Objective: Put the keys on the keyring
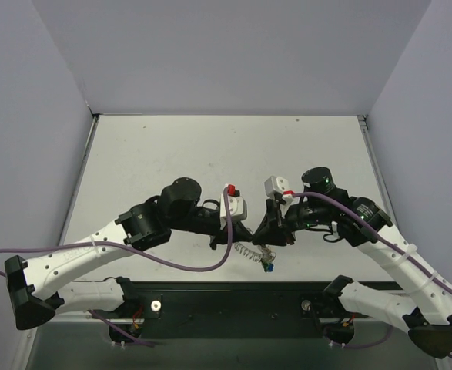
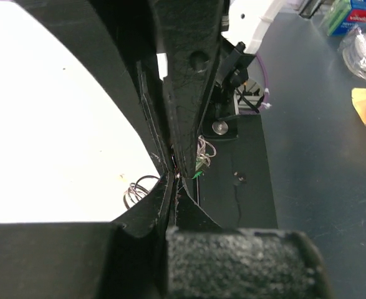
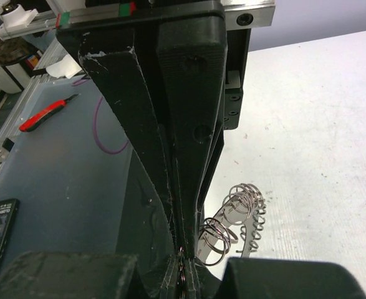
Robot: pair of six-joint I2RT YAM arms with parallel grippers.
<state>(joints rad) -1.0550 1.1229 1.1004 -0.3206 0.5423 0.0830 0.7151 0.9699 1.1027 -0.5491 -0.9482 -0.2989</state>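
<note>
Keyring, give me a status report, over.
Left end effector shut, right end effector shut, both tips at the keyring, grip unclear. Green-headed key alongside. Nothing blocking.

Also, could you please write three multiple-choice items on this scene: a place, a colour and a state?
1. Where over the table does the keyring hang in the top view? A far left corner; B near edge, at its middle; C far right corner.
2. What colour is the key head beside the left end effector? A green; B orange; C purple.
3. How do the left end effector's fingers stand? A wide apart; B out of view; C shut.
Answers: B, it hangs by the near edge in the top view; A, green shows in the left wrist view; C, the fingers meet at their tips.
</note>
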